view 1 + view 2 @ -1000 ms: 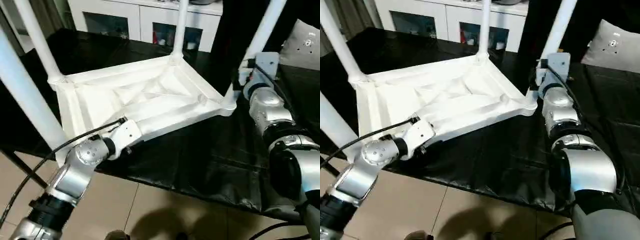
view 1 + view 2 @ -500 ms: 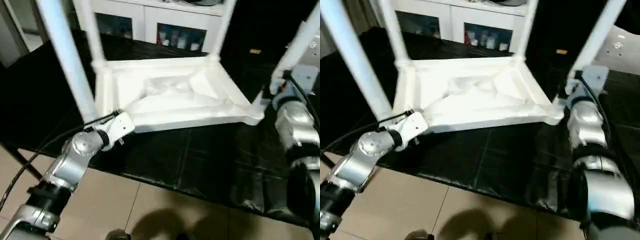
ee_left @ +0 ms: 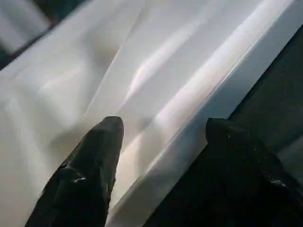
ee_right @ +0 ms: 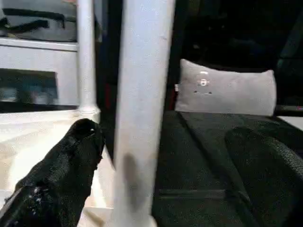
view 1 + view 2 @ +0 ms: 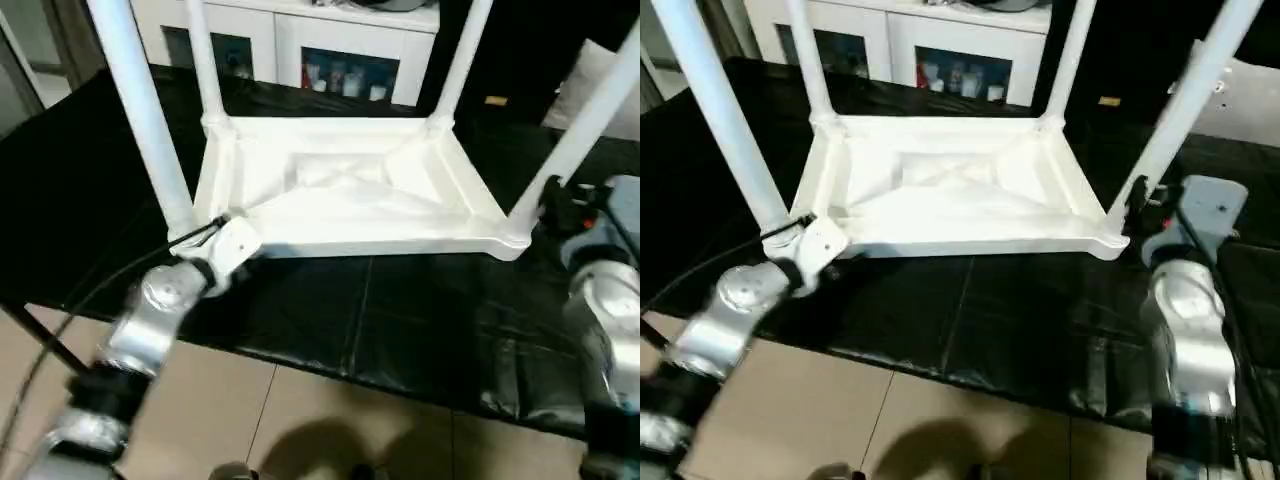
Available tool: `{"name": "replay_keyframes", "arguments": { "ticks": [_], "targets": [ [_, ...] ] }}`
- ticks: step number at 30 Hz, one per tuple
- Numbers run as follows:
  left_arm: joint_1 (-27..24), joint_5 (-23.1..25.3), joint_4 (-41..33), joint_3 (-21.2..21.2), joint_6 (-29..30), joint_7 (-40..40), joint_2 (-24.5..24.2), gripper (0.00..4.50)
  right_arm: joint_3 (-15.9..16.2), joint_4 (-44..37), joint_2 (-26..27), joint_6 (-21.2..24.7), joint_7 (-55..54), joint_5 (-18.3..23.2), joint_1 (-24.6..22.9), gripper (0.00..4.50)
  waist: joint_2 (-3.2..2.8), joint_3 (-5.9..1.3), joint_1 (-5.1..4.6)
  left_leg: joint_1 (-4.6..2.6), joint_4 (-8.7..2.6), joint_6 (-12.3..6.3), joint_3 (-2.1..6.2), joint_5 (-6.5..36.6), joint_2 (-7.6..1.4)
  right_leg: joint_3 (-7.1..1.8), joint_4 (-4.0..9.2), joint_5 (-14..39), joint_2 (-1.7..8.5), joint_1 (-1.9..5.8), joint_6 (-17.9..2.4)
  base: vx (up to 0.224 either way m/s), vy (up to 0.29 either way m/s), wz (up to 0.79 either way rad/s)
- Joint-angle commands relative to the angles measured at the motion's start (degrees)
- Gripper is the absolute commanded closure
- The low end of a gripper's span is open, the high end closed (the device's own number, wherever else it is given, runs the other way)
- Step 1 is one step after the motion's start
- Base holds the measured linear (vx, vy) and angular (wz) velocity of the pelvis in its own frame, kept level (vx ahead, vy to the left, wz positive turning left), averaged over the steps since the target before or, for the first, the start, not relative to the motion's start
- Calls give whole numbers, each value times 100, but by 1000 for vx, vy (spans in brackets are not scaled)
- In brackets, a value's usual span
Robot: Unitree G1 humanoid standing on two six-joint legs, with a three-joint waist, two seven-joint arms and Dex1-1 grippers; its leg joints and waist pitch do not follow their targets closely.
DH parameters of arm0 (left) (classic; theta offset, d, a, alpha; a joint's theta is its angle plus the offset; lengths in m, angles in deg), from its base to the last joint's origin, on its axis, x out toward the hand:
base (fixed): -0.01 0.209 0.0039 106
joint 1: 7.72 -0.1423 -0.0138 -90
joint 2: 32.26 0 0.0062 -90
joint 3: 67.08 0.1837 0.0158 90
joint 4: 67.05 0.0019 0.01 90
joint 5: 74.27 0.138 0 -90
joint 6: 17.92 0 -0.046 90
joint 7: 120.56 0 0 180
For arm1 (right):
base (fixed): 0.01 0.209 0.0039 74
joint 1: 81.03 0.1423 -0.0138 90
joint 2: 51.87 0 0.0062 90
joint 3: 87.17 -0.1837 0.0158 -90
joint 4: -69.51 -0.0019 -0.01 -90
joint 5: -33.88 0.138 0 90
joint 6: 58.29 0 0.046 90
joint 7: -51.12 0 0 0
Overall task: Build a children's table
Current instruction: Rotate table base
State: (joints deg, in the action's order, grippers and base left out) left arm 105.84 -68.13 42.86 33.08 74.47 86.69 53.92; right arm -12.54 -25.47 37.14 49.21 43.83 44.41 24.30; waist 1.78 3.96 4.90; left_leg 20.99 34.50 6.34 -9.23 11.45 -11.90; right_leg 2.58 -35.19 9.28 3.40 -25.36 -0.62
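The children's table (image 5: 350, 195) lay upside down on the black-covered work table (image 5: 400, 310), its ribbed underside facing up and all four white tubular legs standing upright from the rounded corner sockets. It sat toward the near edge of the black cover, with a white cabinet (image 5: 300, 45) behind it at the far side.

The left gripper (image 3: 163, 135) was at the near left corner of the tabletop, close to the near left leg (image 5: 140, 110). In the left wrist view its two black fingers (image 3: 90, 175) were spread apart, one over the ribbed underside and the other outside the rim, so that the tabletop's raised edge (image 3: 199, 118) ran between them; whether either finger pressed against the plastic could not be told.

The right gripper (image 4: 163, 156) was at the near right corner. In the right wrist view its fingers (image 4: 61, 175) stood wide apart with the near right leg (image 4: 142, 109) between them, and a visible gap lay between the leg and the finger on the far side. A grey cushion (image 4: 225, 92) rested on the black surface beyond that leg.
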Motion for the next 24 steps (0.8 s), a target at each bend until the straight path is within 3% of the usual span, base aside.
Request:
{"name": "replay_keyframes", "arguments": {
  "ticks": [1,4,6,9,10,11,14,17,18,19,20,24],
  "targets": [
    [-58,-256,-276,-94,-9,76,58,138,-11,-218,-29,171,55,67,-56,0,37,-412,-22,-2,-413,-148,-63,972,-10,-191,444,1837,266,358,-362,0,0,0],
    [-378,-675,-949,-203,190,65,366,138,299,-419,-82,310,508,278,-187,0,35,-416,-49,35,-392,-197,-71,920,0,-200,417,1495,267,393,-485,0,0,0],
    [-539,-705,-1263,-268,386,-97,423,110,407,-449,-73,413,576,267,-245,0,28,-412,-75,43,-385,-220,-76,896,-2,-204,419,1401,256,398,-515,0,0,0],
    [-843,-787,-1737,-520,749,-455,558,95,547,-575,-21,665,674,290,-346,0,-26,-392,-106,37,-387,-183,-73,969,8,-197,438,1545,239,389,-489,0,0,0],
    [-992,-822,-1948,-613,834,-572,615,95,641,-647,-39,747,778,283,-395,0,6,-383,-138,49,-390,-165,-66,1041,-3,-190,452,1620,239,404,-482,0,0,0],
    [-1223,-863,-2233,-686,875,-656,647,69,811,-718,-109,831,1024,334,-467,0,-17,-385,-149,40,-393,-168,-61,1126,-9,-185,469,1724,240,406,-457,0,0,0],
    [-1770,-882,-2844,-815,907,-803,684,60,1135,-829,-275,913,1396,279,-597,0,-9,-363,-178,47,-406,-217,-50,1301,-13,-173,518,2055,228,381,-343,0,0,0],
    [-2185,-906,-3281,-931,935,-922,711,27,1202,-868,-274,1061,1579,463,-648,0,-1,-351,-180,38,-404,-247,-50,1424,-14,-170,556,2377,222,353,-217,0,0,0],
    [-2515,-906,-3668,-1070,1065,-1048,747,23,1320,-930,-303,1155,1760,519,-717,0,-18,-323,-172,28,-407,-254,-58,1466,3,-167,596,2534,201,305,-127,0,0,0],
    [-2675,-878,-3864,-1160,1152,-1144,778,17,1380,-976,-319,1214,1849,538,-765,0,-25,-328,-173,45,-416,-244,-39,1478,-16,-165,586,2505,213,336,-120,0,0,0],
    [-2838,-861,-4076,-1252,1234,-1261,818,3,1435,-1026,-340,1265,1921,530,-811,0,-17,-311,-174,35,-411,-249,-45,1565,-8,-157,617,2659,200,303,-64,0,0,0],
    [-3238,-825,-4545,-1515,1358,-1649,1022,3,1577,-1087,-410,1358,2064,486,-915,0,-4,-309,-186,36,-401,-238,-32,1691,4,-131,652,2925,179,291,61,0,0,0]
  ]
}}
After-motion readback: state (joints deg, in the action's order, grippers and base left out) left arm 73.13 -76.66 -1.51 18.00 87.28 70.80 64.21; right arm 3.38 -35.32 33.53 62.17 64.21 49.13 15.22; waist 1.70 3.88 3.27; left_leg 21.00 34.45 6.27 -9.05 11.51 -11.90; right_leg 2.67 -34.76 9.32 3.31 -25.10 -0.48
